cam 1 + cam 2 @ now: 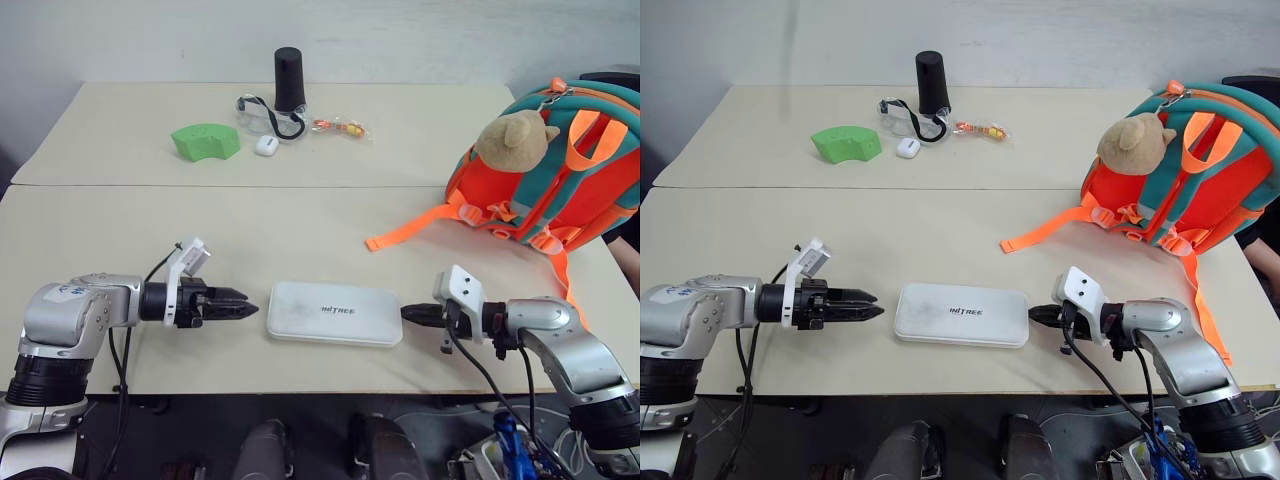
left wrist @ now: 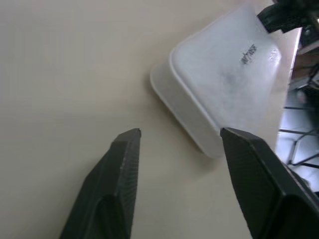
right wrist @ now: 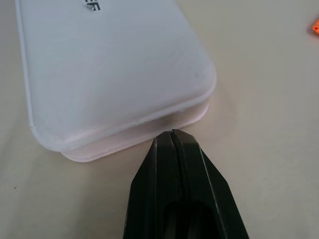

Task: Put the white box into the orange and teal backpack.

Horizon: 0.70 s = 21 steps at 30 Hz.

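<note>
The box (image 1: 335, 313) lies flat near the tabletop's (image 1: 300, 220) near edge, flanked so both arms can squeeze it: left end effector (image 2: 179, 134) spread, right end effector (image 3: 173, 133) pressed together at its end. The backpack (image 1: 565, 165) stands far right.

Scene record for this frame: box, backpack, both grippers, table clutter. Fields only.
white box: flat on near table, between both grippers
orange and teal backpack: upright, far right of table, apart from box
left gripper: open, just short of box's left end
right gripper: shut, tip at box's right end
far table: green block, black cylinder, goggles
box in backpack: no
</note>
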Motion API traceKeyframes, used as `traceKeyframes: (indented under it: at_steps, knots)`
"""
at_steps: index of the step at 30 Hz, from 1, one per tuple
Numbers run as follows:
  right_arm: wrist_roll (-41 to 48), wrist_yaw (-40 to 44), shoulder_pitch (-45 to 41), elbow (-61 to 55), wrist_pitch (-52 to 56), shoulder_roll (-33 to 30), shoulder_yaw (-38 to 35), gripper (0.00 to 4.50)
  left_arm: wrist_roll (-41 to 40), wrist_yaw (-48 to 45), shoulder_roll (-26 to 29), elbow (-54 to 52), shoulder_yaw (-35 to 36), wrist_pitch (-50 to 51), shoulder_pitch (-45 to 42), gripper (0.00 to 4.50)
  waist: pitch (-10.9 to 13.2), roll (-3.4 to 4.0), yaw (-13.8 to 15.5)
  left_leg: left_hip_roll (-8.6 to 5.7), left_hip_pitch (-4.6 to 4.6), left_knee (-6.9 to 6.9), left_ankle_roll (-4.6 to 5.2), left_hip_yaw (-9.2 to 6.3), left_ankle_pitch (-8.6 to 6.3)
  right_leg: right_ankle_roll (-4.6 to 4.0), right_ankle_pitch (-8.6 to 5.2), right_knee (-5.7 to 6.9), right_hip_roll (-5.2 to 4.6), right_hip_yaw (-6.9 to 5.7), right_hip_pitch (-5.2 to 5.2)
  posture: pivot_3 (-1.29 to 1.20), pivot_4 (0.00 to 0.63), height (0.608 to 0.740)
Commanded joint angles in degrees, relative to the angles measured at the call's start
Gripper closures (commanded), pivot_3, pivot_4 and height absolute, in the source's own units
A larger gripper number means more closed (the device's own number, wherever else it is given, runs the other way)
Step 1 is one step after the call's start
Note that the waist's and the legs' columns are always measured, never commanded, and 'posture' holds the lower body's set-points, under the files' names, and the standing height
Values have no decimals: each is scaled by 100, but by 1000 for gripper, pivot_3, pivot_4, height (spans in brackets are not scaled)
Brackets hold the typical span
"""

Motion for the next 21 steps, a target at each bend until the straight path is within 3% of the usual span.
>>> traceKeyframes:
  at_steps: [1,3,11,17,21]
  knots:
    - [27,42,-45,-50,-64,-41,-68,4500,-549,158,-68,-21,270,1008,-229,526,0,0,0,0,1,0,-3,-1,1,0,0,-1,0,0,-1,0,150,740]
    - [1,36,-44,-24,-100,-16,-45,4500,-557,380,-206,213,279,1283,-361,11,0,0,4,0,2,0,-5,-1,3,-1,0,-2,1,0,-1,0,150,740]
    - [-76,1,67,-97,-188,24,14,4500,-593,741,-576,666,-76,1648,-778,11,0,0,16,-3,5,0,-10,-1,5,-1,-1,-2,1,2,0,0,150,740]
    - [-147,-21,215,-188,-266,1,31,4500,-698,1140,-1536,1137,319,1806,-1313,11,-2,-3,33,-8,4,5,-8,-3,6,-1,0,-3,1,0,3,0,150,740]
    - [-197,-54,328,-236,-347,-4,48,4500,-765,1266,-1833,1140,-86,1847,-1446,11,-2,-3,15,-4,5,3,-12,-2,5,-1,0,0,4,1,3,0,150,740]
